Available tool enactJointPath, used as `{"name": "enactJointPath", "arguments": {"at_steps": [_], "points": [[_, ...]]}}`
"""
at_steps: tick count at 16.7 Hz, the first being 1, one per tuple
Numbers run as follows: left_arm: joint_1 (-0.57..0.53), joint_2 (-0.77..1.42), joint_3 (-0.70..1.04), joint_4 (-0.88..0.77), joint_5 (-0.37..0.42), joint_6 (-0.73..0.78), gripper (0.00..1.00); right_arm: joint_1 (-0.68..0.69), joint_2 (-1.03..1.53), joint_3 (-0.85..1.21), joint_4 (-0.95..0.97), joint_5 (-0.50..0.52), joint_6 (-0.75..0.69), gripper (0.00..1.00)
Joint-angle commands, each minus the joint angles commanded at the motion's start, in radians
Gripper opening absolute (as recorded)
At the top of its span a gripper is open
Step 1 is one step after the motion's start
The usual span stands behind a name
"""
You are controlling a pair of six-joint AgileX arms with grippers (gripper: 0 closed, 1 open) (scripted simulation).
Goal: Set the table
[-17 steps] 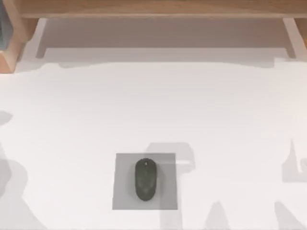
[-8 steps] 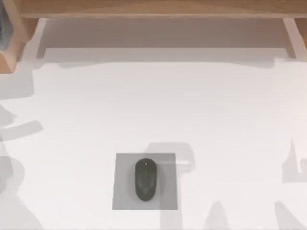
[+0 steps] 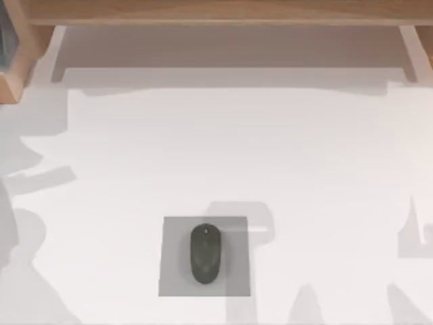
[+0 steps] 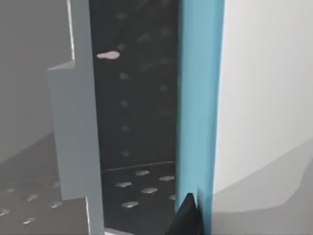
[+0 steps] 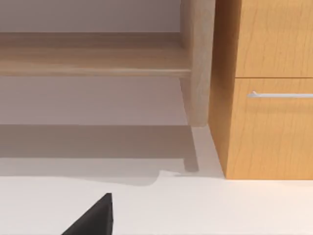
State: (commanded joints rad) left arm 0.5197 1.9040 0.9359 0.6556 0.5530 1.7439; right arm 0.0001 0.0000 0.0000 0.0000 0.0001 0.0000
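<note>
The table is a broad white top. A black mouse lies on a small grey square pad near the front middle. A dark part of my left gripper shows in the left wrist view, right beside a tall blue upright edge with a dark dotted panel behind it. In the right wrist view a dark part of my right gripper hangs over the white table, facing a wooden shelf.
A light-brown wooden frame runs along the back of the table, with a dark bluish thing at its left end. A wooden cabinet with a metal drawer handle stands beside the shelf. Arm shadows lie at the table's left and front right.
The shadow on the table's left side has spread farther inward and toward the back. The mouse, the pad and the right-side shadows have not moved.
</note>
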Motion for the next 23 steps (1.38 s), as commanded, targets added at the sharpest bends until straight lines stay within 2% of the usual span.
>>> {"name": "enactJointPath", "arguments": {"at_steps": [12, 23], "points": [[-0.045, 0.093, 0.109, -0.010, -0.036, -0.015, 0.00, 0.000, 0.000, 0.000, 0.000, 0.000, 0.000, 1.00], [-0.045, 0.093, 0.109, -0.010, -0.036, -0.015, 0.83, 0.000, 0.000, 0.000, 0.000, 0.000, 0.000, 1.00]]}}
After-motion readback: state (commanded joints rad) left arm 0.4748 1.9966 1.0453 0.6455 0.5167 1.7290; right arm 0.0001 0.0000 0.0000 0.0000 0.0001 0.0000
